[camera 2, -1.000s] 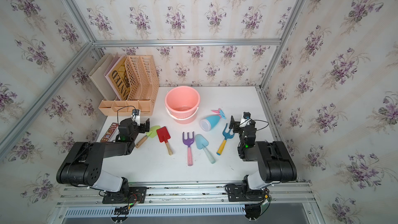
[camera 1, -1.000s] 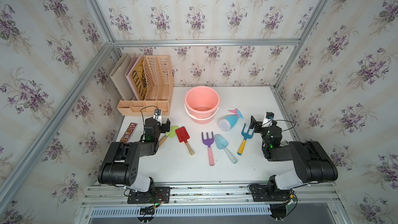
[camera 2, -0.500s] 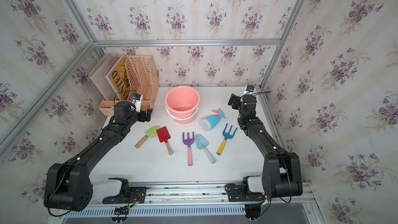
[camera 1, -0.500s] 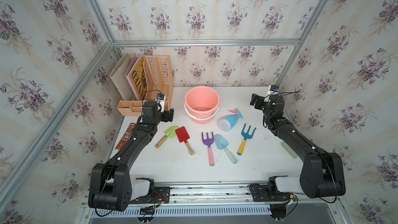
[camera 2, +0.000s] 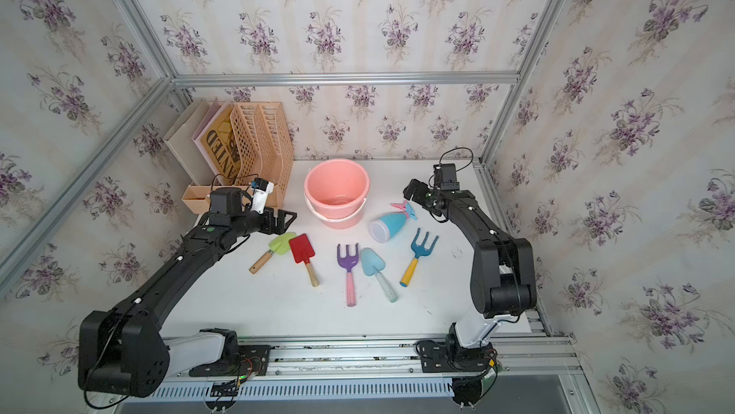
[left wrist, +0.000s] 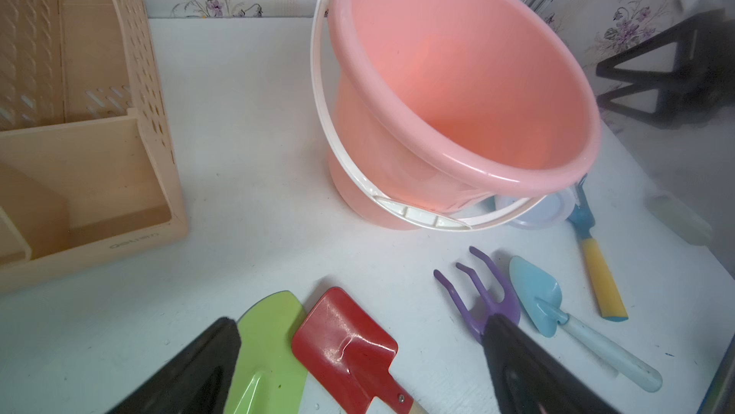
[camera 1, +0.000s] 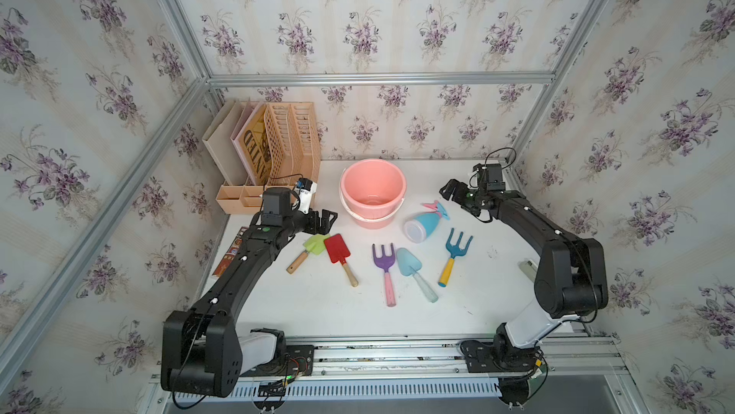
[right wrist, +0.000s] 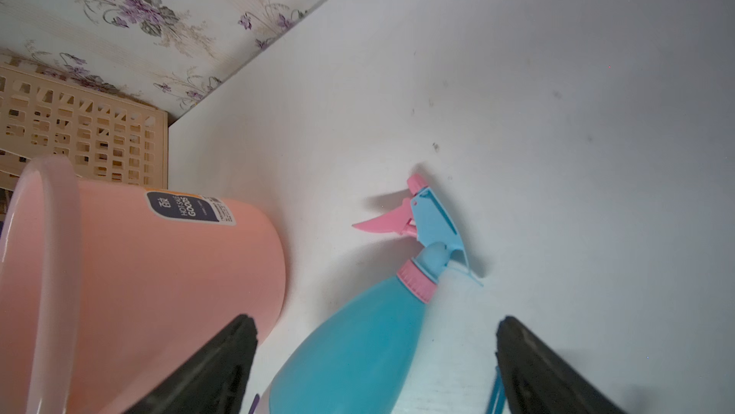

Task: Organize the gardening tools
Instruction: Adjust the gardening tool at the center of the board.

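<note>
Lime spade [camera 1: 316,245] and red spade [camera 1: 337,249] lie on the white table [camera 1: 310,312] with their blades side by side and their wooden handles pointing toward the front edge. Next along the row come the purple fork [camera 1: 384,259] with its pink handle, the light-blue trowel [camera 1: 407,262] close beside it, and the blue fork [camera 1: 457,243] with its yellow handle. The blue spray bottle [camera 1: 425,225] lies on its side just beside the pink bucket [camera 1: 372,219], which stands upright behind the row, and the bottle's pink nozzle points toward the back. The left gripper [camera 1: 327,217] hovers just behind the two spade blades, between the bucket and the beige file rack [camera 1: 294,141]. Its jaws are spread wide and hold nothing, and the left wrist view shows both blades lying between its fingers [left wrist: 199,368]. The right gripper [camera 1: 447,190] hangs near the bottle's nozzle, jaws also wide and empty. In its wrist view the bottle lies between the fingers [right wrist: 214,364], untouched. A flat red-brown box [camera 1: 234,249] lies under the left arm at the table's edge.
</note>
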Motion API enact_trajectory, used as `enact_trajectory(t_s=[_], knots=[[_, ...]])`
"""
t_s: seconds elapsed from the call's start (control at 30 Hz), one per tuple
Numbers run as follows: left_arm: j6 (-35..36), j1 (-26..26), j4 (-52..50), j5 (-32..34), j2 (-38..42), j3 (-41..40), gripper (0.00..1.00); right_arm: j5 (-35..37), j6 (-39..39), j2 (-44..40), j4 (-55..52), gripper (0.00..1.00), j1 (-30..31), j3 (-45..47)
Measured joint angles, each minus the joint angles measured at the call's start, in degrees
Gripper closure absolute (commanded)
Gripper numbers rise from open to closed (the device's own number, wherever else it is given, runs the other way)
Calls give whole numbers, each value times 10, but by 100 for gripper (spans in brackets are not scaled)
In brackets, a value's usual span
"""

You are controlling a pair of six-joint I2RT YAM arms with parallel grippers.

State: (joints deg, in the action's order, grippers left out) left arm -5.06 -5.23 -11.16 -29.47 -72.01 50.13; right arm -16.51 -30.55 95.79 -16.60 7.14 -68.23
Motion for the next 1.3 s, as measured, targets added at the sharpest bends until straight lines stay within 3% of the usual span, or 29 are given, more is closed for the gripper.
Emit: enact_trajectory(t_s=[0.13, 0.3, 0.53, 1.07, 1.3], knots=[[-3, 0, 5, -5, -1, -7, 1, -23, -71, 16, -8, 8, 13, -4], [-5, 0, 8, -6, 0, -9, 1, 1, -127, 54, -55, 3, 21, -62], [-4, 0, 16, -2, 5, -9, 1, 27, -139, 119, -138, 13, 49, -151], [-2, 0, 19, 21, 17, -15, 1, 41, -175, 210, -209, 18, 47, -170], [-2, 0, 23, 28, 28, -23, 1, 52, -181, 233, -207, 37, 47, -172]])
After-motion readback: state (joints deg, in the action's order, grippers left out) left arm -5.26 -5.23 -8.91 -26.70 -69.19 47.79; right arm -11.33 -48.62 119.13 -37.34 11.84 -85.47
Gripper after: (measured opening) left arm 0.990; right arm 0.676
